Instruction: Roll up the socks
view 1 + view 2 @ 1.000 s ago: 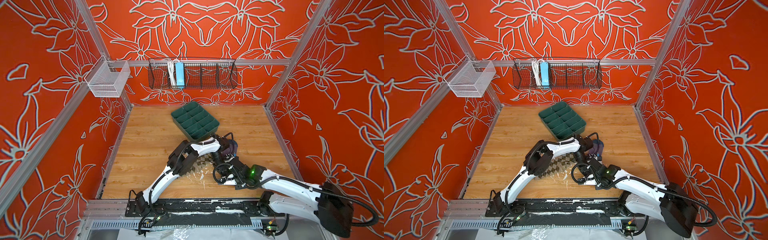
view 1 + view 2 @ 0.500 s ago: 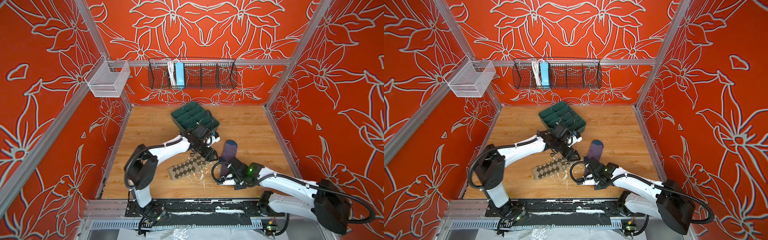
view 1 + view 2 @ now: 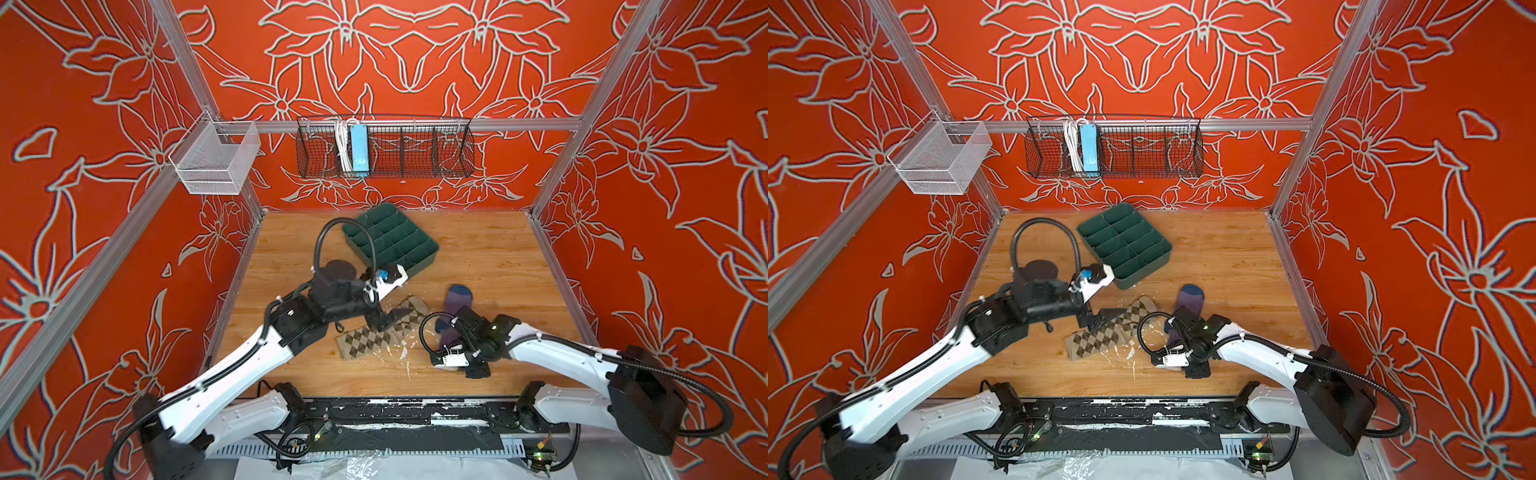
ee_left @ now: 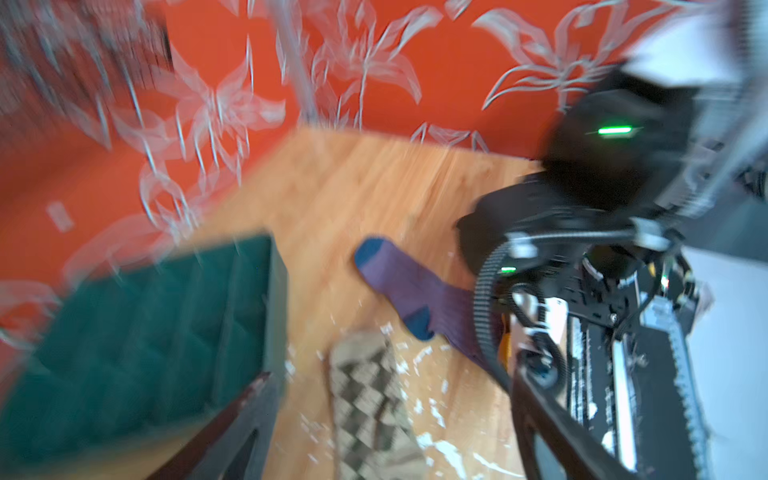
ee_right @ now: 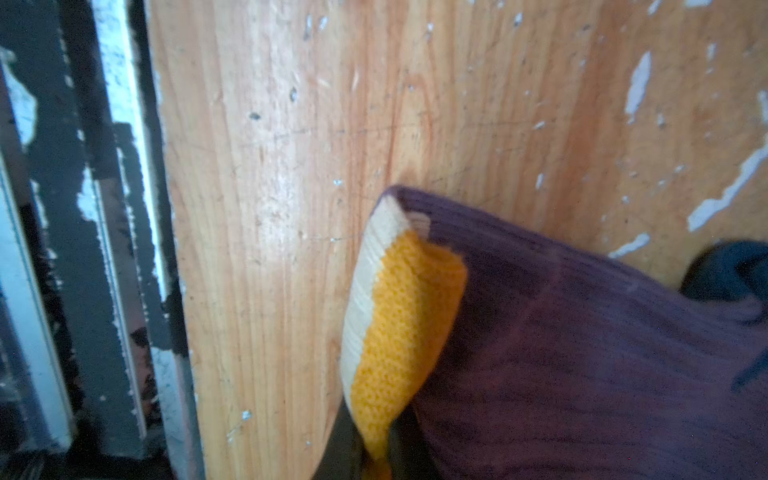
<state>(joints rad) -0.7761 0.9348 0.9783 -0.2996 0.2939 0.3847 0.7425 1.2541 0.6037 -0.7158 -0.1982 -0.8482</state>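
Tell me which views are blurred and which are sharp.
Left wrist view: heavy motion blur smears the green tray and argyle sock. Right wrist view: fairly sharp on the purple sock. Both top views: sharp and evenly lit.

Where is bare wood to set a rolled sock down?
Widest bare wood: the table's back right, between the green tray, the purple sock and the right wall. A narrower strip lies left of the tray by the left wall. Crowded: front centre, around the argyle sock and left gripper.
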